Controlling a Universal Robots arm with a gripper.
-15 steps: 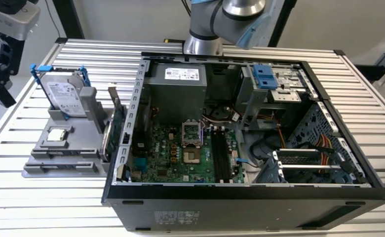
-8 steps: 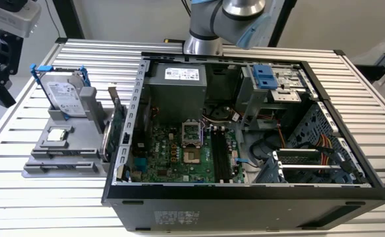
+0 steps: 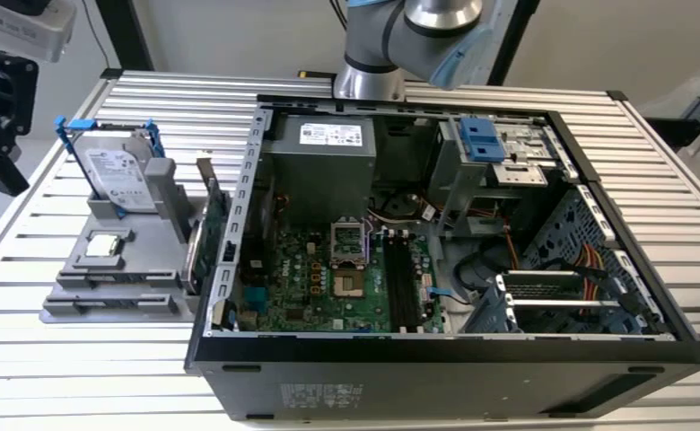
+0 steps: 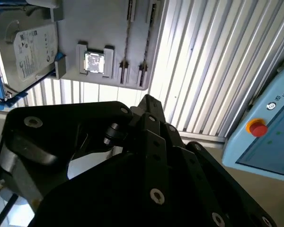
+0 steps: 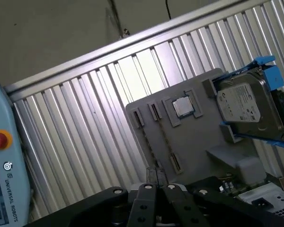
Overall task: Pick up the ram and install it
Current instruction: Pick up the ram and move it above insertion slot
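Right, up close first: looking down over the hand [image 5: 157, 182], black links drawn in to a point, closed on itself with nothing showing in its grip. Hanging in the air at the exterior view's far left, by the edge of the table [image 3: 110, 377], touching nothing on it.

Just past that, onto the grey tray [image 5: 203, 156] lying flat on the ribbed table. Picking out narrow slots [image 5: 154, 111] along one side, then a square silver processor [image 5: 183, 106] seated in its pocket. Further along the same tray, catching the hard drive [image 5: 244, 106] propped up on edge in blue rails. Beside the tray, toward the case, spotting a green expansion card [image 3: 210, 235] standing on edge.

Off to one side in the first wrist view: a light-blue pendant [image 5: 1, 156] with a red button.

Farther still, into the open computer case [image 3: 242, 224] lying on its side, motherboard [image 3: 314, 278] face up, long black slots [image 3: 404, 283] running along it. As for the ram, no telling its place from here, in those slots or otherwise. At the very back, reaching the arm's base [image 3: 368, 76] behind the case.
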